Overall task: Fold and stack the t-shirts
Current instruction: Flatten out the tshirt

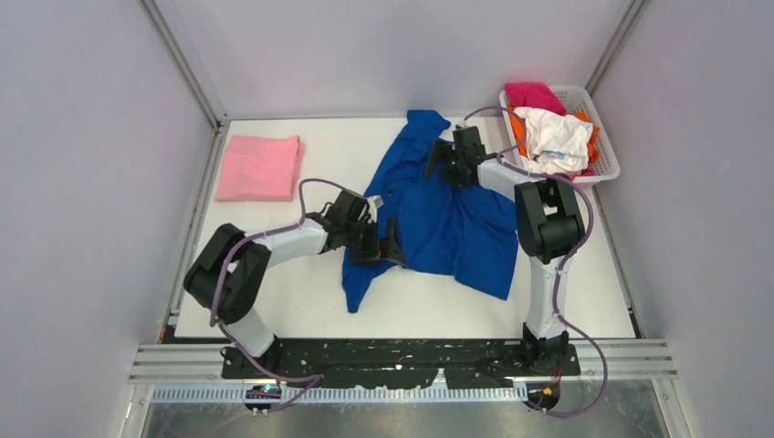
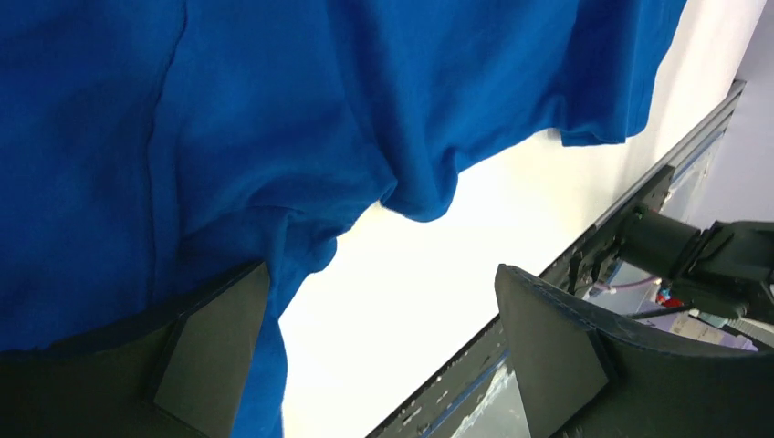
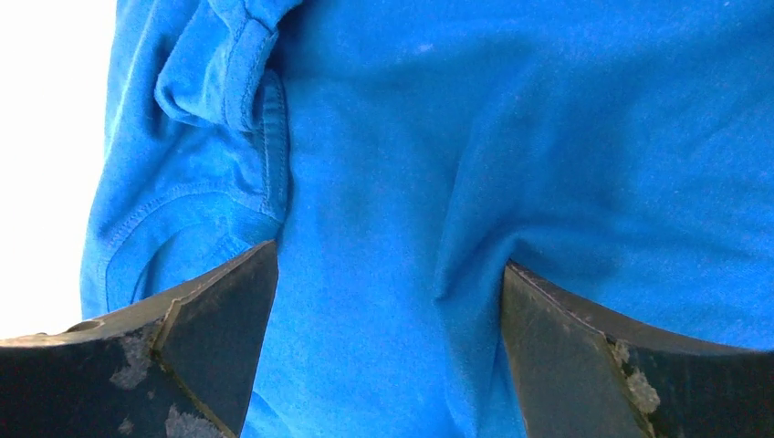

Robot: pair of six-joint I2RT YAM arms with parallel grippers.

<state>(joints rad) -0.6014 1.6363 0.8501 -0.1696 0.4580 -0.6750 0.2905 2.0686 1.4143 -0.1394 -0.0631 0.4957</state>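
Blue t-shirt (image 1: 447, 224) lies rumpled mid-worktop, its long axis running from the far edge toward the near edge. The right end effector (image 1: 444, 169), jaws spread, sits over the far, collar end. The left end effector (image 1: 381, 246), also spread and empty, straddles the shirt's near edge, equally close.

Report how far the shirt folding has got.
Done: the pink t-shirt lies folded at the far left of the table. In hand: the blue t-shirt lies rumpled and unfolded in the middle, with the left gripper and right gripper both open over it. Left: folding it, then the white t-shirt, magenta t-shirt and orange t-shirt heaped in the basket.
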